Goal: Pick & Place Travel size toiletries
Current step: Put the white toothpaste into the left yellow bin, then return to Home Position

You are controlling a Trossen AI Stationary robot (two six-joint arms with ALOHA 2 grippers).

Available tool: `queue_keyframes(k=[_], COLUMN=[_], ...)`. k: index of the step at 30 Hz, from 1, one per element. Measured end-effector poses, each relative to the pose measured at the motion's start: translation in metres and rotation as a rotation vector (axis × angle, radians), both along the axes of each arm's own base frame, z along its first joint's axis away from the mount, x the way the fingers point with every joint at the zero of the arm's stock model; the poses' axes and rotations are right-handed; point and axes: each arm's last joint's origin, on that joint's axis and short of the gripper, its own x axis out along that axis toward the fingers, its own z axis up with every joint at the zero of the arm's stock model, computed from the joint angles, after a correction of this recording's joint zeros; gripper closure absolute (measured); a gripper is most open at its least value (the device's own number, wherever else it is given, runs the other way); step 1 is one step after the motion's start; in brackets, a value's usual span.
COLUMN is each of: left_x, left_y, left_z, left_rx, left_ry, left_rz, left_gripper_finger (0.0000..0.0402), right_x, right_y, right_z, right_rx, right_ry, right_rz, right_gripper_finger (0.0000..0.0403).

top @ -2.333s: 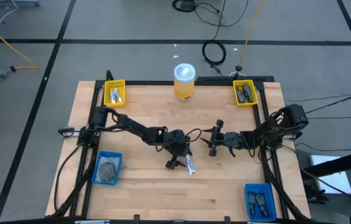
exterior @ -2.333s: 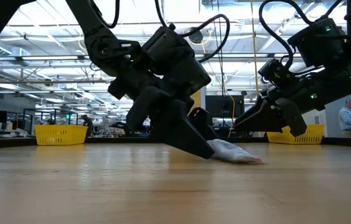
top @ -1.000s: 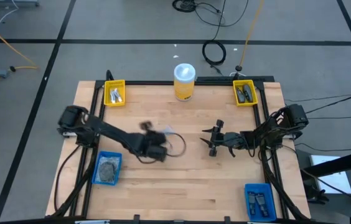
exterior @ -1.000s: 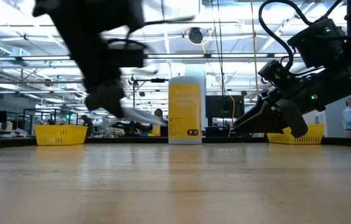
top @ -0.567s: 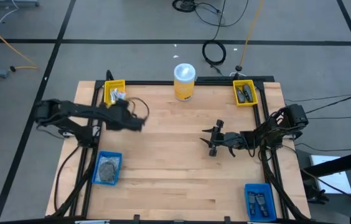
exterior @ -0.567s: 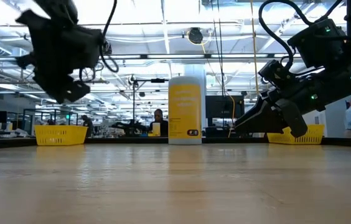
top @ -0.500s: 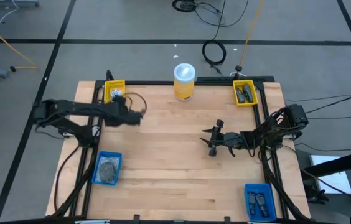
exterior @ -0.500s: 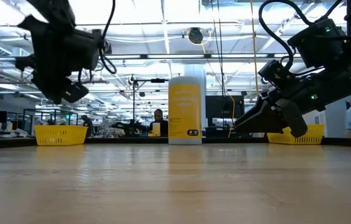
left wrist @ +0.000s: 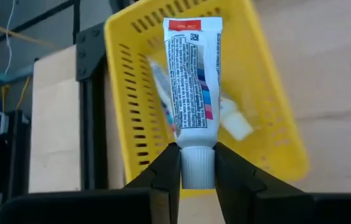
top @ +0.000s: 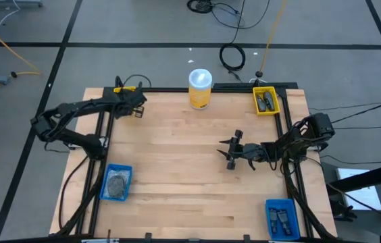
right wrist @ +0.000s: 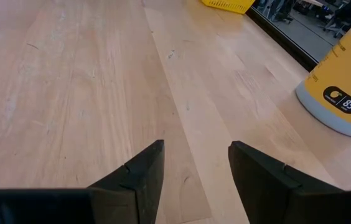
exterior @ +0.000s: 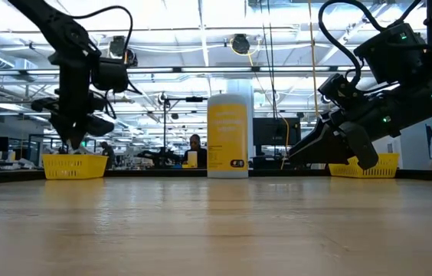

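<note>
Over the yellow bin (left wrist: 275, 124) at the table's far left corner, the left gripper (left wrist: 197, 168) pinches a white tube (left wrist: 193, 93) by its cap, long axis pointing straight out over the bin, while the right gripper (right wrist: 194, 165) waits empty and parted at mid-table.

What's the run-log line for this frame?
left gripper: over yellow bin, pinching white tube by cap | right gripper: open, empty, mid-table
</note>
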Motion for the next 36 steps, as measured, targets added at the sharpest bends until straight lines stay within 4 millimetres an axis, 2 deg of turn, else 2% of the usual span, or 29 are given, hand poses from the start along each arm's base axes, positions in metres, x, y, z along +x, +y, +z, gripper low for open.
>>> queue_keyframes(k=[8,12,22,26,31,36], left_x=[-0.015,-0.015,-0.015,-0.016,-0.004,0.029], left_y=[0.015,0.018,0.021,0.021,0.006,-0.029], left_z=[0.000,0.000,0.000,0.001,0.011,0.023], left_rx=[-0.020,-0.015,-0.028,-0.053,-0.039,0.039], left_ry=[-0.029,-0.042,-0.060,-0.028,-0.099,-0.224], left_rz=[0.082,0.071,0.045,-0.032,-0.124,-0.325], left_gripper_finger=[0.0326,0.0318,0.0224,0.0206,0.0218,0.0250], right_x=[0.000,0.000,0.000,0.000,0.000,0.000], right_y=[0.000,0.000,0.000,0.000,0.000,0.000], right_z=[0.000,0.000,0.000,0.000,0.000,-0.001], right_rx=[0.000,0.001,0.001,0.001,0.000,0.000], right_ry=[0.000,0.001,0.002,0.002,0.001,0.007], right_rz=[0.001,0.002,0.002,0.002,0.003,0.002], right_gripper_finger=[0.0232,0.0232,0.0232,0.0232,0.0232,0.0232])
